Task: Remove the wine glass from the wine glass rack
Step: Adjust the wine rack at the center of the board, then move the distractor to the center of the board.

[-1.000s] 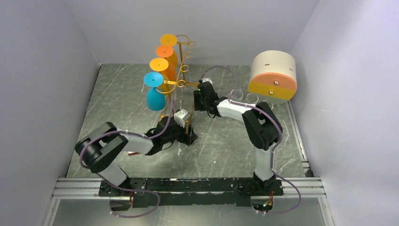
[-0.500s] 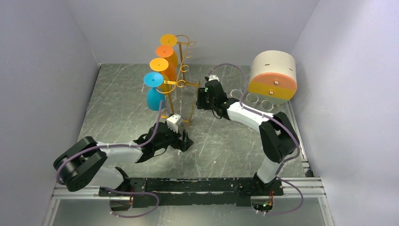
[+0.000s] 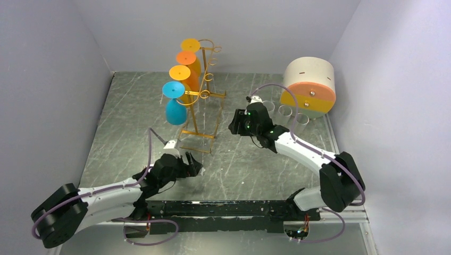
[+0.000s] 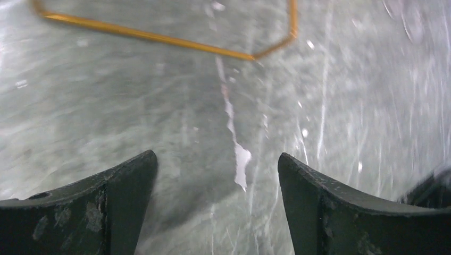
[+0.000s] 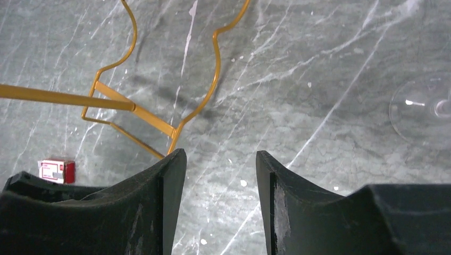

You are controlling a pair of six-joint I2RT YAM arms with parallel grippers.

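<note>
The left claw (image 4: 218, 159) is spread wide and empty, low over the table (image 4: 345, 106), just near of the wine glass rack (image 3: 205, 94). The right claw (image 5: 220, 159) is parted and empty too, to the right of the rack.

A blue glass (image 3: 174, 103) and three orange glasses (image 3: 183, 74) hang upside down on the rack's left side, so the lift seems not yet begun for these. The clear glasses (image 3: 285, 110) by the drum (image 3: 308, 87) are faint. I cannot tell whether they came off the rack, or whether the right-hand hooks hold anything.

Gold metal wire wine glass rack (image 3: 203, 94); scuffed marble-look table (image 3: 133, 117)
</note>
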